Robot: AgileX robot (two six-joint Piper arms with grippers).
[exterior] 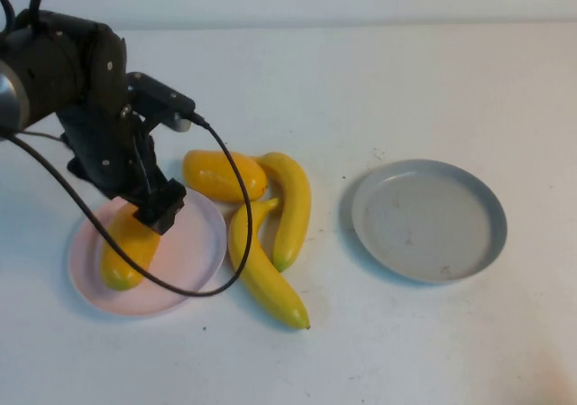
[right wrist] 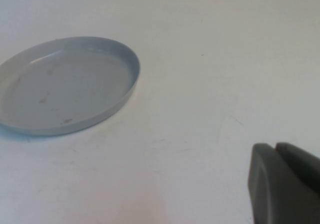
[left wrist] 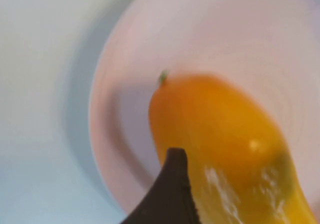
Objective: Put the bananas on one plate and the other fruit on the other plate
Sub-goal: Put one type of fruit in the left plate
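Note:
My left gripper (exterior: 155,211) is over the pink plate (exterior: 194,247) and is open around the upper end of one orange-yellow mango-like fruit (exterior: 124,250). That fruit rests on the plate; in the left wrist view it (left wrist: 225,134) fills the space beside one dark finger (left wrist: 170,194). The second mango-like fruit (exterior: 222,175) lies on the table just beyond the plate. Two bananas (exterior: 290,205) (exterior: 263,270) lie side by side between the plates. The grey plate (exterior: 487,220) is bare. My right gripper (right wrist: 276,156) is shut, low over the table beside the grey plate (right wrist: 127,64).
The left arm's black cable (exterior: 236,202) loops over the pink plate and across one banana. White tabletop lies all around the plates. The right arm does not show in the high view.

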